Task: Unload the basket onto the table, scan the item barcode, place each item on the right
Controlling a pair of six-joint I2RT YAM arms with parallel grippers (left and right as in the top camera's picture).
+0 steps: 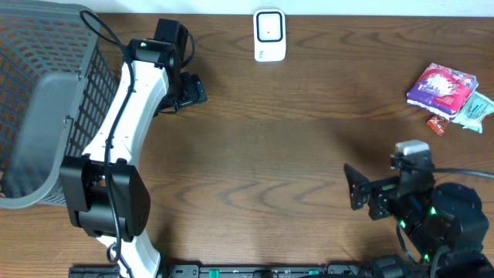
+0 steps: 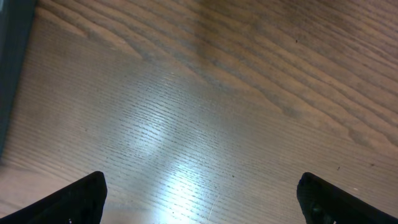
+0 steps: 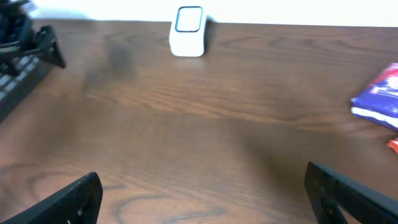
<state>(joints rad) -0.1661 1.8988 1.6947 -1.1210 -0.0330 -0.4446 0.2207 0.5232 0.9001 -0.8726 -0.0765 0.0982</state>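
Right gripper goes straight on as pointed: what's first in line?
Likely the bare table: the open right gripper seems tilted down at wood. Beyond that, the white scanner sits near the line, slightly left. Depth unclear.

I can read no text in any of my views. The purple packet (image 1: pixel 441 85) carries a printed red and white design, but its lettering is too small and blurred to make out. Any marking on the white scanner (image 1: pixel 269 35) is too small to read.
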